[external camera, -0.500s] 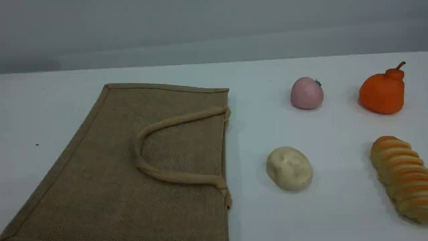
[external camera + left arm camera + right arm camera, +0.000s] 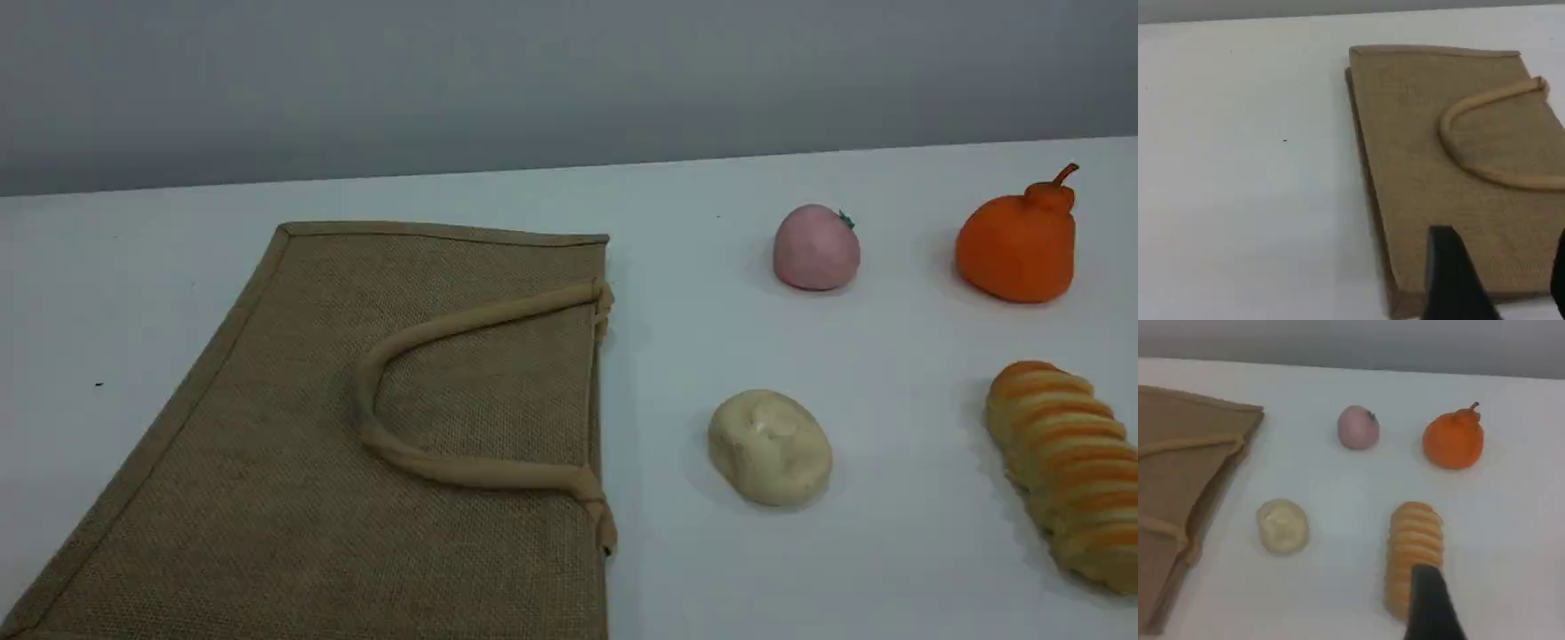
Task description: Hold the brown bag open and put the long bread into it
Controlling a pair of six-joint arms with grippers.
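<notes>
Left tool (image 2: pixel 1503 267) fingers apart above brown bag (image 2: pixel 267 462) | right tool (image 2: pixel 1431 607): we cannot tell | we should pinch top handle (image 2: pixel 364 391), lift slowly, before long bread (image 2: pixel 1062 471)

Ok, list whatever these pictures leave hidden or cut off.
- brown bag: near end cut off by the scene view's bottom edge; it lies flat, inside unseen.
- long bread: lower end cut by the scene view's right edge; in the right wrist view a fingertip covers its near end.
- that arm's other fingertip is out of frame, so open or shut is unclear.
</notes>
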